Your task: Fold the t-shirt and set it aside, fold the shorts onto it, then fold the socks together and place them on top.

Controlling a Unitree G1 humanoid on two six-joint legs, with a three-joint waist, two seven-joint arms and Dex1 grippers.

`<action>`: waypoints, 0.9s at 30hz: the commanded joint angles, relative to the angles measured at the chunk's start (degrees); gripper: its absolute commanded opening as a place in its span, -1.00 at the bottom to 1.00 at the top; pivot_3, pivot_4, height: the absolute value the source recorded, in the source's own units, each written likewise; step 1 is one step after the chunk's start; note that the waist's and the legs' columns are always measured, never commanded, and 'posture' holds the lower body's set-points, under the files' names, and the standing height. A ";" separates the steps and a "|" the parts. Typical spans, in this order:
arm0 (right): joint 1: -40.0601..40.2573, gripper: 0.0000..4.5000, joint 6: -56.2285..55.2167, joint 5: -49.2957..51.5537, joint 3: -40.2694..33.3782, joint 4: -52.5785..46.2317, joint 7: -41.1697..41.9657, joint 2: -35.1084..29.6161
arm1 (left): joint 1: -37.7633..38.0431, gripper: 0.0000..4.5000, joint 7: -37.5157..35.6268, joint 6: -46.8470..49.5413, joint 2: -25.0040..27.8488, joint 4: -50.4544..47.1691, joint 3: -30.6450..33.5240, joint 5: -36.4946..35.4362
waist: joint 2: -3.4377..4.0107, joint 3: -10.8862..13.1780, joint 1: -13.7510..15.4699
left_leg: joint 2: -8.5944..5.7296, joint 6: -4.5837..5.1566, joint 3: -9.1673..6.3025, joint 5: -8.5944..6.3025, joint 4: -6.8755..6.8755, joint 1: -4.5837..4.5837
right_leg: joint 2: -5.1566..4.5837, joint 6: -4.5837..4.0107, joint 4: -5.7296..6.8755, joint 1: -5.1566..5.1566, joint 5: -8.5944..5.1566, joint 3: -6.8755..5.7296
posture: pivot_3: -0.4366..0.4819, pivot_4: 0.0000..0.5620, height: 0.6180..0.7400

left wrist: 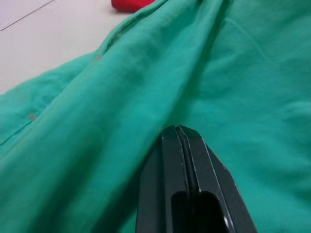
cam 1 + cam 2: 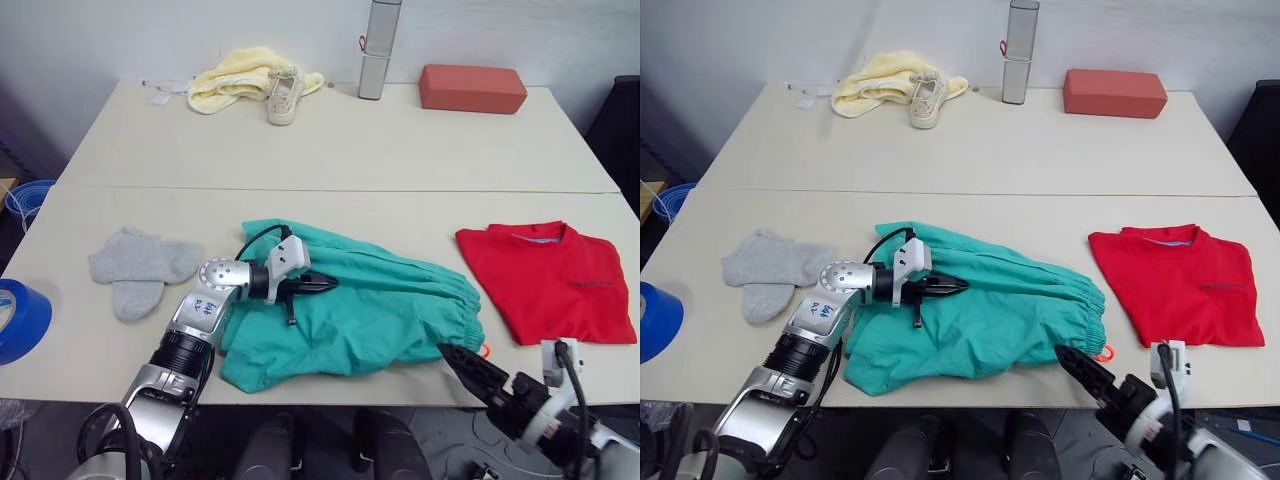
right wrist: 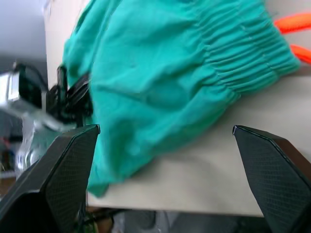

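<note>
Shorts (image 2: pixel 370 310): lying crumpled near the table's (image 2: pixel 330 150) front edge, between socks and t-shirt.
Left gripper (image 2: pixel 325 285): resting over the shorts, fingers pressed together, pinching nothing.
Right gripper (image 3: pixel 165 165): hovering just off the waistband corner, fingers spread wide.
T-shirt (image 2: pixel 550 280): sitting folded at right.
Socks (image 2: pixel 135 265): lying at left.

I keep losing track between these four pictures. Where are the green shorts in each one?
Left eye view: the shorts lie at the middle of the near table, with the left hand over them.
Right eye view: same place, centre.
Left wrist view: green cloth spreads beyond the shut fingers.
Right wrist view: the gathered waist lies between the open right hand's fingers.
Shared landmark: the orange drawstring, by the waist.
</note>
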 commanded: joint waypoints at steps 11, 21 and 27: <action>-12.06 1.00 -9.10 -4.35 8.82 2.91 -17.31 14.75 | 1.09 -1.00 -0.79 -1.36 0.69 -0.11 0.36 0.01 | 0.01 -0.01 -0.12 | 0.01 0.15 0.00 0.12 -0.01 -0.05 | 0.04 -0.02 0.07 -0.09 -0.01 0.00 | -0.05 -0.47 1.00; -11.28 1.00 -10.72 -6.97 8.60 2.83 -13.93 18.68 | 1.02 -1.00 -1.37 -2.12 1.57 0.67 0.96 -0.16 | -0.02 -0.02 -0.15 | 0.01 0.06 0.01 0.04 -0.03 -0.05 | 0.02 -0.02 0.05 -0.08 -0.01 0.04 | -0.05 -0.47 1.00; -18.09 1.00 -11.09 -11.93 10.10 8.77 -11.65 24.99 | 1.63 -1.00 -1.78 -1.68 1.58 0.10 0.52 -0.05 | -0.06 -0.05 -0.41 | 0.02 0.00 0.03 0.03 -0.04 -0.01 | 0.03 -0.03 0.11 -0.12 -0.01 0.08 | -0.05 -0.47 1.00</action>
